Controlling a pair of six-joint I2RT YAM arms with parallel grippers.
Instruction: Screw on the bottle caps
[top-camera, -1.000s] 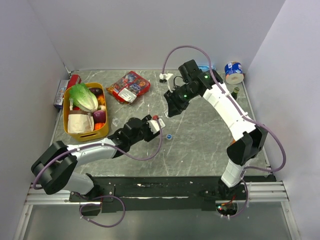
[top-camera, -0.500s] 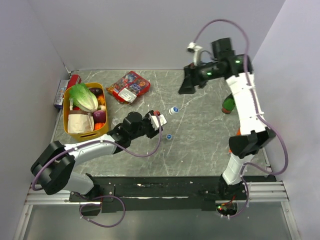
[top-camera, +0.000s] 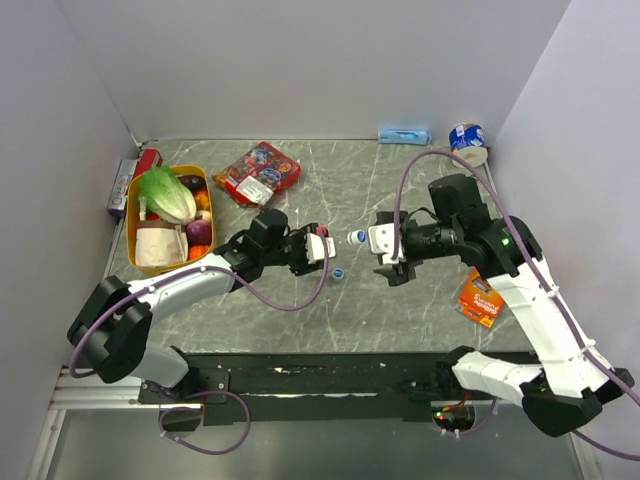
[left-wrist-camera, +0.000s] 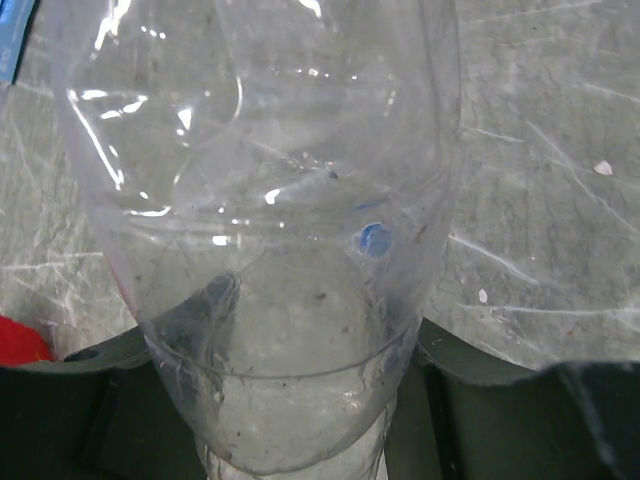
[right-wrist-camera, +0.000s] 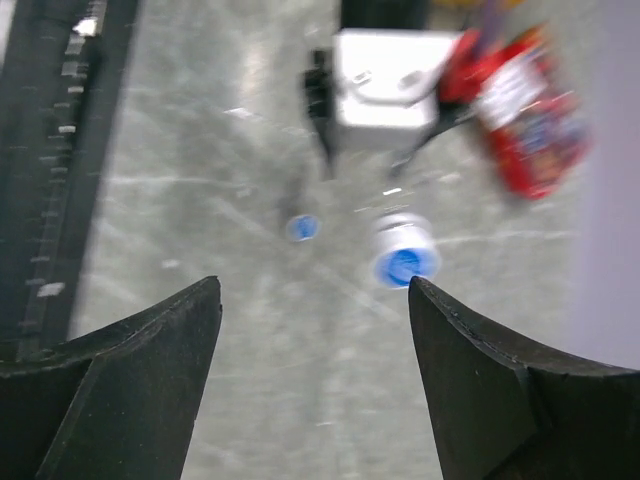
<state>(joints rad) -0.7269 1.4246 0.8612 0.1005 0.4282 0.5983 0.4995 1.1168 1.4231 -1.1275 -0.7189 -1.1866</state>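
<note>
- The left gripper (top-camera: 322, 246) is clenched on a clear bottle (left-wrist-camera: 270, 250), which fills its wrist view. The mouth points towards the right gripper.
- The right gripper (right-wrist-camera: 312, 290) is released: its fingers are spread wide with nothing between them, and it hovers over the table (top-camera: 400, 300) just right of the left one.
- One loose cap (top-camera: 338, 272) lies flat on the table, just beside the left gripper's tip. It is near the held bottle's neck, which already wears its blue cap.
- The step in hand, as I judge it, is to screw tight the cap on the held bottle — about half the task looks done.
- To do it well, centre the open fingers on the cap at the held bottle's mouth.
- Come straight in along the neck and close low on the rim. So small a cap will likely tilt if only one finger catches it.
- Keep it square on the neck while turning — a tilted start would probably cross the thread.
- Keep the left grip firm but no tighter, as the bottle's thin wall looks creased.
</note>
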